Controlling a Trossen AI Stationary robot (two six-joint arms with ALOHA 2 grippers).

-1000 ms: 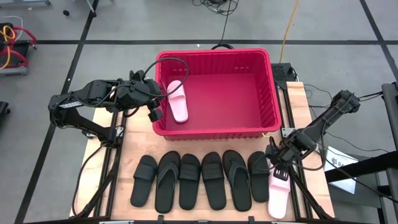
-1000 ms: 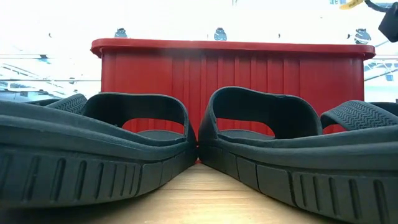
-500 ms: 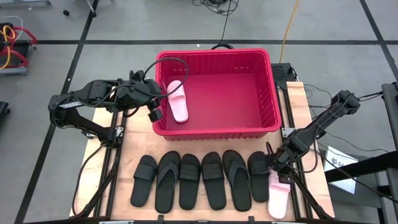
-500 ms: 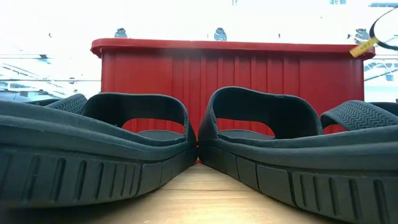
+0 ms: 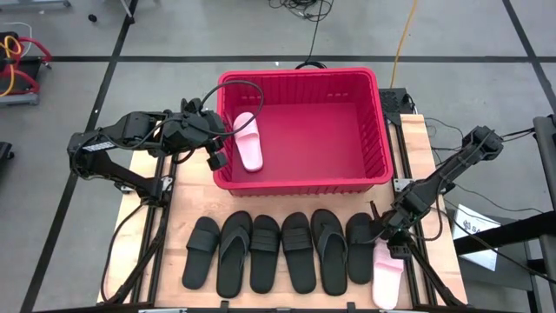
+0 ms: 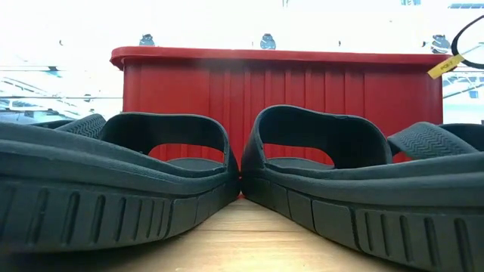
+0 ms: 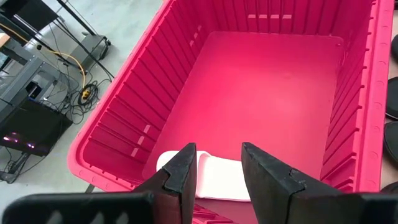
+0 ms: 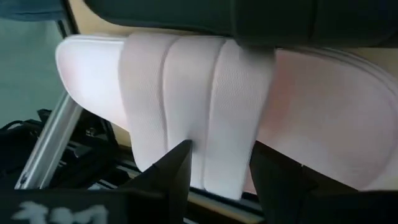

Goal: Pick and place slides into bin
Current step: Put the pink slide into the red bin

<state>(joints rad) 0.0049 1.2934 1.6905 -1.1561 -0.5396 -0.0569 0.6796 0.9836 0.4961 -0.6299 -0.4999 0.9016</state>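
Observation:
One pale pink slide (image 5: 248, 143) lies flat on the floor of the red bin (image 5: 300, 184), by its left wall. My left gripper (image 7: 217, 152) hangs open above that wall and slide, touching nothing. Several black slides (image 5: 278, 252) lie in a row on the wooden table in front of the bin. At the row's right end lies a second pale pink slide (image 5: 387, 280). My right gripper (image 5: 388, 240) is low over its far end, open, with a finger on either side of the wide strap (image 8: 205, 106). My right gripper comes slanting down from the far right at the pink slide's strap (image 8: 214, 143), its fingers (image 8: 177, 165) astride the strap's outer side. Whether they touch the strap I cannot tell. The slide lies flat on the table.
The bin's tall ribbed walls (image 7: 124, 118) enclose a mostly bare floor. The neighbouring black slide (image 5: 360, 248) lies close beside the pink one. The table's right rail and cables (image 8: 43, 155) run just past the pink slide. In the low view, black slides (image 6: 302, 159) fill the foreground.
My right gripper has come down toward the pink slide at the right end of the row and a little toward the table's near edge, tipping further downward and rolling at the wrist. My left gripper has kept still.

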